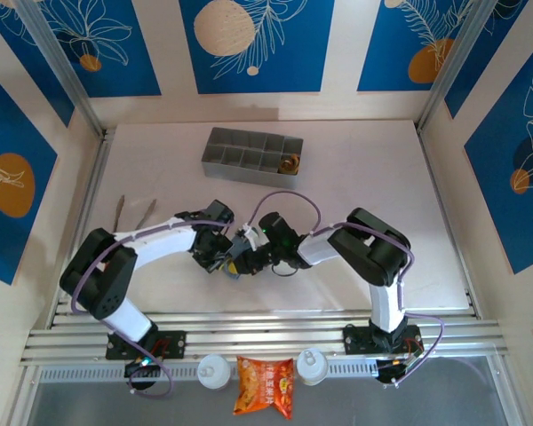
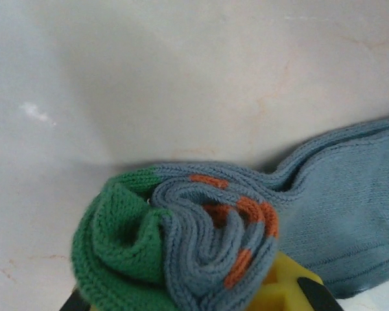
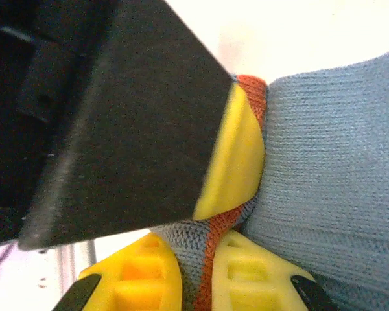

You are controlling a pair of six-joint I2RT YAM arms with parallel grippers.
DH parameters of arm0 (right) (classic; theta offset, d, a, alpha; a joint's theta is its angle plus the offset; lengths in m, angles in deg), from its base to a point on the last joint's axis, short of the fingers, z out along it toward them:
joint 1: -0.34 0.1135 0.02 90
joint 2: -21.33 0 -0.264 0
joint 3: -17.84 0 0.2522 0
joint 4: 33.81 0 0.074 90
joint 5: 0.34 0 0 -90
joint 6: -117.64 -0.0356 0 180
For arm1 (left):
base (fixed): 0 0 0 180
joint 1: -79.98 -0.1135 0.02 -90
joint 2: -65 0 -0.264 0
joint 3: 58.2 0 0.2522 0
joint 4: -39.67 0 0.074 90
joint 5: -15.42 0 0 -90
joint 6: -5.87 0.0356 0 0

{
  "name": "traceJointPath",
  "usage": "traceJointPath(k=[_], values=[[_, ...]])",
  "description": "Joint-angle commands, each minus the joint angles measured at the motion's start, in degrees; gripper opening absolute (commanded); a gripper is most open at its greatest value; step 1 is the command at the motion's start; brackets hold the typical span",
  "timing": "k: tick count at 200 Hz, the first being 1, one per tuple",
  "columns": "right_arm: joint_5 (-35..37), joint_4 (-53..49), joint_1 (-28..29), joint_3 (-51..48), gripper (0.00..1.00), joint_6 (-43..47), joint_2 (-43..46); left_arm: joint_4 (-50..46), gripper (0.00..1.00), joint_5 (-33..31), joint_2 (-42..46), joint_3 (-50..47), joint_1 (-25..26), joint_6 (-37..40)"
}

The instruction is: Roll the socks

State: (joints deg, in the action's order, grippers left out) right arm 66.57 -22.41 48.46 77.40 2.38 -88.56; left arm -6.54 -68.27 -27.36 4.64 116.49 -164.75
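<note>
Left claw (image 1: 224,261) pinches the rolled-up green toe end of the grey-blue sock (image 2: 181,246), with its jaws pressed tight on the bundle. Right claw (image 3: 204,272) pinches the orange-striped part next to the toe between its yellow pads (image 3: 249,272). That sock lies on the white table (image 1: 364,177), in the middle, toward the near side, between both claws. I think the rolling is part way done: the toe is coiled, but the leg part lies flat. Next, I think the roll must turn to the right, toward the cuff, slowly, so it does not spring open.
</note>
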Motion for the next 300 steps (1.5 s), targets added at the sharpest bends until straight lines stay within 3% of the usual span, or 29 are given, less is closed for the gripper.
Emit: traceJointPath(k=[1,36,78,147,195,239,263,291,300], values=[[18.1,-24.7,1.6,-4.3,0.18,15.2,0.6,-14.9,0.0,2.2,-7.1,-3.6,2.4,-3.6],[25.3,-11.1,5.7,-13.2,0.38,24.1,17.8,-22.5,0.0,3.1,-13.4,2.8,2.9,-6.6],[35.0,-9.9,10.9,-16.5,0.44,27.8,28.5,-27.9,0.0,1.4,-19.5,10.5,3.0,-9.2],[49.3,-10.0,18.8,-7.7,0.48,34.1,19.9,-30.1,0.0,0.8,-25.1,19.0,3.1,-7.5],[48.8,-11.5,19.0,-3.4,0.47,34.4,14.0,-29.5,0.0,1.5,-25.9,20.8,3.1,-6.5],[50.4,-14.8,19.1,-1.2,0.39,31.1,9.1,-28.7,0.0,2.0,-26.2,21.6,3.1,-5.6],[52.6,-20.4,19.2,1.5,0.16,27.6,6.0,-27.2,0.0,2.6,-25.3,21.2,3.1,-5.3],[54.1,-28.0,19.1,2.9,0.0,20.8,2.4,-24.5,0.0,4.0,-21.3,19.1,3.0,-6.0],[54.1,-29.8,19.2,2.6,0.0,18.3,1.7,-23.6,0.0,4.8,-19.9,18.2,3.0,-6.4]])
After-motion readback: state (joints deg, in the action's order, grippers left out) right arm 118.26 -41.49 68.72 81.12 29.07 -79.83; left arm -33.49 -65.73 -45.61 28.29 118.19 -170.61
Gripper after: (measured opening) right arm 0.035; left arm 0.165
